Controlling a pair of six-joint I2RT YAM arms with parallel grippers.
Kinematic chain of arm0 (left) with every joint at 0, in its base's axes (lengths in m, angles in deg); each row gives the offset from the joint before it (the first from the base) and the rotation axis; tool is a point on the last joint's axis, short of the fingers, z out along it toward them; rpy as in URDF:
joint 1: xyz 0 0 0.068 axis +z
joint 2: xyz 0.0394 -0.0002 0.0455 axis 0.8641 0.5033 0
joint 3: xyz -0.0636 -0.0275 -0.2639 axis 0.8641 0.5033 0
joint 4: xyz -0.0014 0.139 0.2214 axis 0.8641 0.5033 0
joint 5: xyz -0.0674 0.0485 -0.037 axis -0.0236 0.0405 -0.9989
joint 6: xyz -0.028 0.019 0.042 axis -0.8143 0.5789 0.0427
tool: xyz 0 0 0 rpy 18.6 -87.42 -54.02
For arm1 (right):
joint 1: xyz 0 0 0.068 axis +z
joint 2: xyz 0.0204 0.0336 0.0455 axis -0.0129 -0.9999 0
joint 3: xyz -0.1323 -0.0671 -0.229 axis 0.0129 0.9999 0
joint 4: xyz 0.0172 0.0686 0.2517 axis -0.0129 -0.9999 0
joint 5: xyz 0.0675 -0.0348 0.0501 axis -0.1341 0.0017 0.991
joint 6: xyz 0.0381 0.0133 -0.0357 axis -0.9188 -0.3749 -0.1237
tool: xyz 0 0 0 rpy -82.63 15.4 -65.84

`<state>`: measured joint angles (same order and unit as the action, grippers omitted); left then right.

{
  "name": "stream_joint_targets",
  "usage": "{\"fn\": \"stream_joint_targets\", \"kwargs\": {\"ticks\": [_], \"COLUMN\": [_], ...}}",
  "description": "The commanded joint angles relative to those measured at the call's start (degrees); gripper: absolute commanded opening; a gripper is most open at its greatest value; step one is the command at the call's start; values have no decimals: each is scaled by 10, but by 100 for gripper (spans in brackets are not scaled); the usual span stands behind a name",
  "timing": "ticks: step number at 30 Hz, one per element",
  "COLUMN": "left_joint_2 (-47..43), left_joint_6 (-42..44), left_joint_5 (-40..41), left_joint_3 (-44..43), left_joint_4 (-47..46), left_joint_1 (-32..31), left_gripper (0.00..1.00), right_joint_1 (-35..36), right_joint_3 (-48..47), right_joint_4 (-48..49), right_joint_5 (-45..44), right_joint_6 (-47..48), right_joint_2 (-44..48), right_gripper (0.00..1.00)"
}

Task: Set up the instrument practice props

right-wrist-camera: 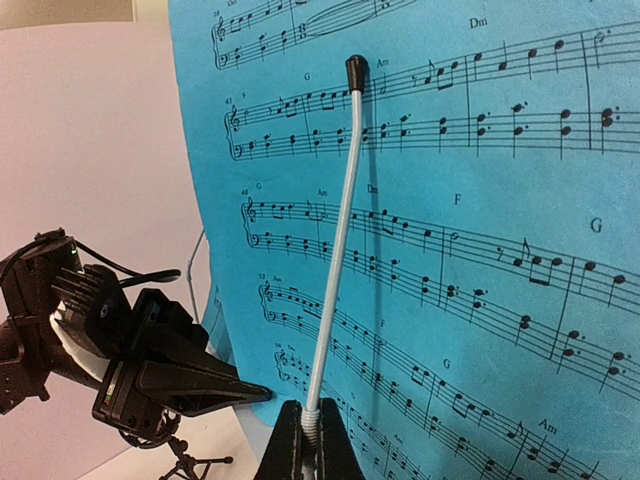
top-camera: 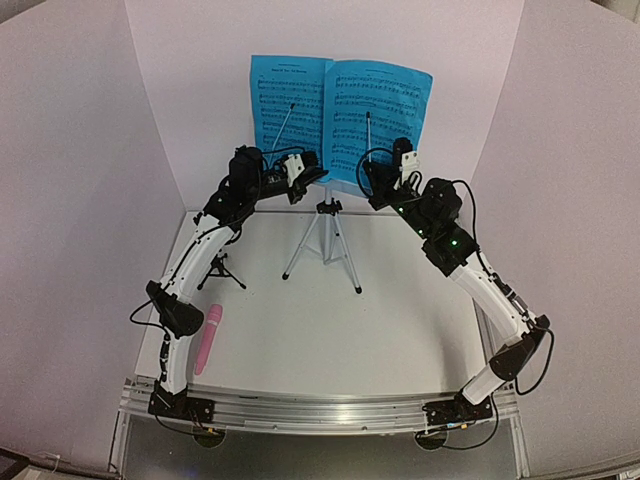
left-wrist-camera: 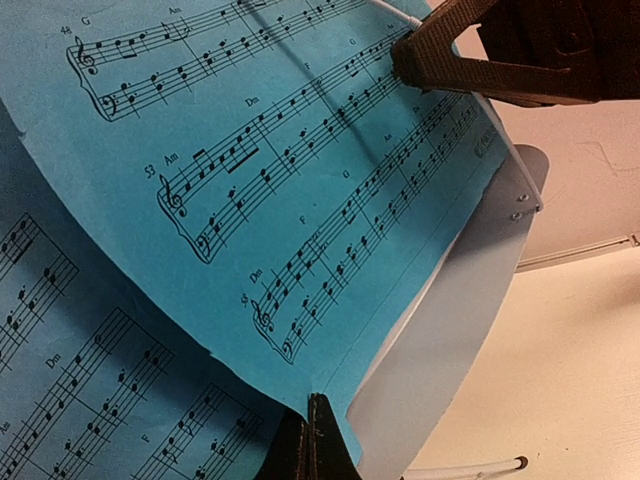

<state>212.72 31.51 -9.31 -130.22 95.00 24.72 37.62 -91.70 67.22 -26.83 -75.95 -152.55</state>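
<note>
**Left claw** (left-wrist-camera: 312, 445): fully closed. The tips rest at the lower edge of the sheet music, where the right page (left-wrist-camera: 300, 200) overlaps the left page (left-wrist-camera: 80, 360). Whether paper is pinched between the tips cannot be determined. The pale lip of the music stand (left-wrist-camera: 440, 340) runs just beside the tips, under the right page.

**Right claw** (right-wrist-camera: 310, 450): closed on the sprung base of a white wire (right-wrist-camera: 338, 240). The wire rises from between the tips, leans slightly, and ends in a dark cap against the right page.

**Remaining items, overhead view:**
- Silver tripod (top-camera: 323, 245): upright, below and between the two claws.
- Small black stand (top-camera: 222, 268): upright on the table (top-camera: 380, 330), below and to the left of the left claw, close beside the left arm (top-camera: 190, 262).
- Pink microphone (top-camera: 209, 338): lying flat, nearer the arms' bases and to the left of the left claw, well apart from it and separate from the small black stand.
</note>
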Motion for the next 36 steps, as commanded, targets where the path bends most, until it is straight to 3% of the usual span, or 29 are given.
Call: {"fn": "stream_joint_targets", "kwargs": {"ticks": [1, 20, 26, 36], "left_joint_2": [-9, -11, -20, -45], "left_joint_6": [13, 8, 5, 1], "left_joint_5": [10, 25, 20, 9], "left_joint_3": [4, 12, 21, 56], "left_joint_4": [-2, -40, -52, -65], "left_joint_1": [1, 1, 2, 2], "left_gripper": [0, 0, 12, 20], "right_joint_1": [4, 4, 4, 4], "right_joint_3": [-8, -7, -7, -7], "right_joint_4": [20, 21, 21, 21], "right_joint_5": [17, 15, 15, 17], "right_joint_6": [-15, -12, -12, -13], "right_joint_2": [8, 9, 8, 8], "right_gripper": [0, 0, 0, 0]}}
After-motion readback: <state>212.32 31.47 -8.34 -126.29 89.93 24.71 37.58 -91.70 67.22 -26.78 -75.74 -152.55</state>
